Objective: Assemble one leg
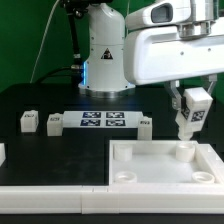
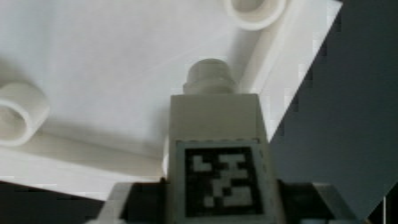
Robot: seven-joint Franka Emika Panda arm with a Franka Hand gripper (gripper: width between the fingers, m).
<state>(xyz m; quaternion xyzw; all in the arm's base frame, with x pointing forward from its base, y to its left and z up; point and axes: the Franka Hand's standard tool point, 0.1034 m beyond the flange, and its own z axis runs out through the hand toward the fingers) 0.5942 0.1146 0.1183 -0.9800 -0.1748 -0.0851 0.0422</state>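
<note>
My gripper (image 1: 193, 108) is shut on a leg (image 1: 187, 124), a chunky white block with a black-and-white tag, and holds it upright above the right side of the large white tray-like piece (image 1: 160, 172). In the wrist view the leg (image 2: 221, 135) fills the middle, its round peg (image 2: 212, 74) pointing at the tray's inner surface (image 2: 125, 70). Two round sockets show there, one (image 2: 249, 12) beyond the peg and one (image 2: 18, 110) off to the side. Three more legs (image 1: 28, 121) (image 1: 54, 122) (image 1: 143, 124) lie on the black table.
The marker board (image 1: 103, 122) lies flat on the table between the loose legs. A white raised edge (image 1: 50, 198) runs along the near side at the exterior view's left. The arm's white base (image 1: 103, 50) stands behind the marker board.
</note>
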